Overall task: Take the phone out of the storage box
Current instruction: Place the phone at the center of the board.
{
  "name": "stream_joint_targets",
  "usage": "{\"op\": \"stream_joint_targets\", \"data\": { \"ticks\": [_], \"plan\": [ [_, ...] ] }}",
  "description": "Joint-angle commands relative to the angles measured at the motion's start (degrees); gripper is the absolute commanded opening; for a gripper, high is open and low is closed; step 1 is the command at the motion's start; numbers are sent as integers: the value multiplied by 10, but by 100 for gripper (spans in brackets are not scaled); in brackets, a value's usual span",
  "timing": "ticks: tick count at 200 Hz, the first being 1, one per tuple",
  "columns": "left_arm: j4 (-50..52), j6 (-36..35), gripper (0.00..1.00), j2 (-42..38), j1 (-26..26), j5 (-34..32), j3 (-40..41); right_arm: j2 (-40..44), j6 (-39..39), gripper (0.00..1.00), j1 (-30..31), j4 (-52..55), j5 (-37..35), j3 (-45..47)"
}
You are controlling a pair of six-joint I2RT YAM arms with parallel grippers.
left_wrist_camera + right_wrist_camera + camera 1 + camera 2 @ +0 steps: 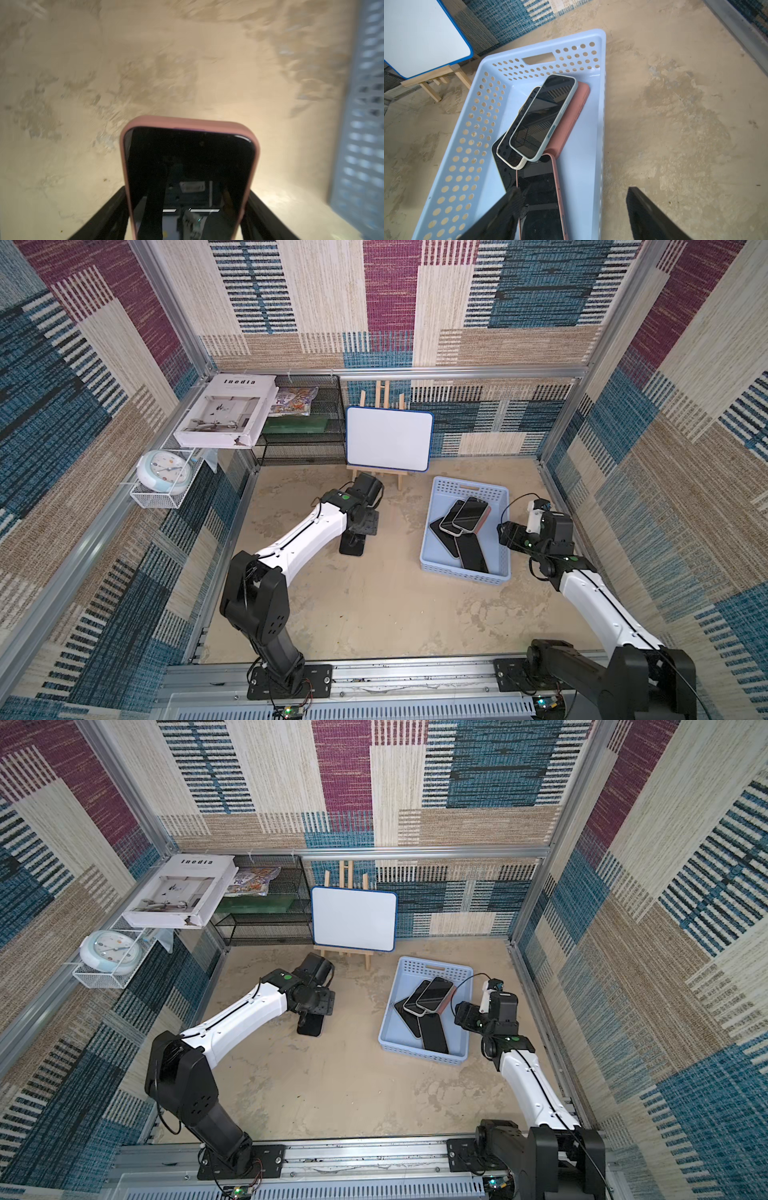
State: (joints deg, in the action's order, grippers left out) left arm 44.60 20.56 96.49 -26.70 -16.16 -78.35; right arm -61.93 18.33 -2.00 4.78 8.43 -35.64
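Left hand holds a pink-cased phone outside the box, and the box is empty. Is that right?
Not empty: the right wrist view shows several phones piled in the box. As the left wrist view shows, the left hand does hold a pink-cased phone outside it.

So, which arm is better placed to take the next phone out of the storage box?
The right. The right gripper is open at the storage box's right rim, beside the stacked phones inside. The left gripper is apart from the box and shut on a pink-cased phone.
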Motion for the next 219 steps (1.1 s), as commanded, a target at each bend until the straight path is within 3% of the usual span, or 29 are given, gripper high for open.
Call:
{"op": "stream_joint_targets", "data": {
  "ticks": [1,61,86,120,161,188,219],
  "plan": [
    [-65,4,64,-8,37,14,49,4,0,84,2,-17,23,-9],
    [-105,-26,68,86,120,18,85,-105,30,83,36,-4,5,-86],
    [-106,-42,70,111,148,61,69,-160,40,85,48,-5,-9,-119],
    [-87,-68,73,131,165,61,46,-246,62,86,54,-11,-3,-160],
    [-57,-98,86,167,188,84,32,-341,67,86,59,5,4,-235],
    [-59,-102,94,158,190,88,43,-379,86,88,62,0,30,-265],
    [-83,-83,96,92,182,100,79,-390,144,76,66,-45,42,-241]
  ]
}}
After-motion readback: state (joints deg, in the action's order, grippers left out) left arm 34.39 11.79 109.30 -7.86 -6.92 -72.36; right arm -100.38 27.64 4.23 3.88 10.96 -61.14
